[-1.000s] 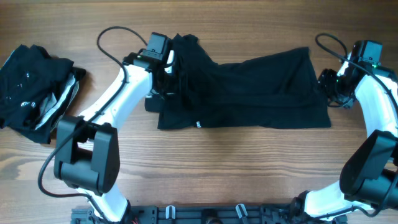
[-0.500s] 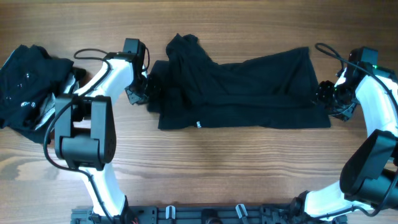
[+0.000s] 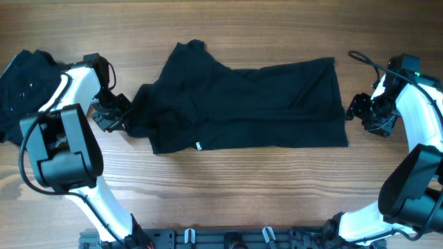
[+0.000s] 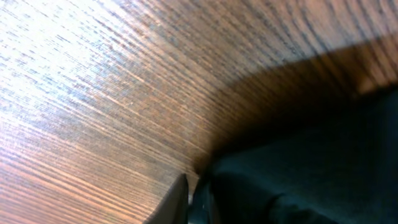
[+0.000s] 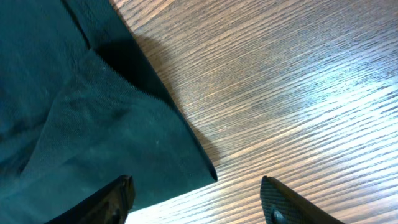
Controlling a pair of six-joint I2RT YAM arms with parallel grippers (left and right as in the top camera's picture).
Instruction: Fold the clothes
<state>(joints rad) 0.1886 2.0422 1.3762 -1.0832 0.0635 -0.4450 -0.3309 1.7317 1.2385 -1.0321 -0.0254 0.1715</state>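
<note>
Label: small white tag (image 3: 198, 146) on the robot-side hem, too small to read | black T-shirt (image 3: 249, 104) mid-table, long axis left–right | left gripper (image 3: 122, 116) pinching its left edge | right gripper (image 5: 199, 202) fingers spread, just off its right edge | black pile (image 3: 24, 76) far left

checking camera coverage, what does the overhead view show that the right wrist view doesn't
Only the overhead shows the whole black T-shirt spread out, the left gripper at its left edge, and the pile of black clothes at far left. Only the right wrist shows the shirt's corner hem close up, with the right gripper open and its fingers spread either side of that corner. Both show the black shirt lying on the wooden table.
</note>
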